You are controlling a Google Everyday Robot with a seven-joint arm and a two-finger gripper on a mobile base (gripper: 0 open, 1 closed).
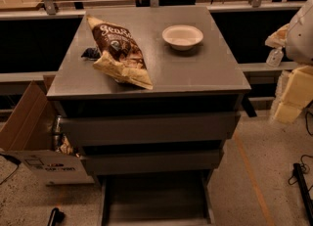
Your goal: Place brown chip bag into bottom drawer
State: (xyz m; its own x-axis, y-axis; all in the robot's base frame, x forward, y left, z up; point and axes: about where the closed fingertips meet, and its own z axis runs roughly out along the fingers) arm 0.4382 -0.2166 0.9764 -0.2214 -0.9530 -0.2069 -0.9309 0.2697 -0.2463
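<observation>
Crinkly dark brown chip bag (pixel 119 53) with cream ends is laid on flat grey cabinet top (pixel 205 71), left of round white bowl (pixel 182 36). Lowest grey drawer (pixel 156 198) is pulled open below. Cream gripper (pixel 292 95) is held at right edge, well apart from bag; its state cannot be told.

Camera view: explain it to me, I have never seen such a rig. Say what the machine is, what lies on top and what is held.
This single picture looks down at the front of a grey cabinet; where the camera is mounted is not known. The machine is a mobile robot with more than one arm: its pale right arm and gripper show at the right edge, beside the cabinet, with nothing seen in it. On top lie the brown chip bag, a small dark wrapper tucked against its left side, and a white bowl apart to the right. The bottom drawer is pulled out.
</observation>
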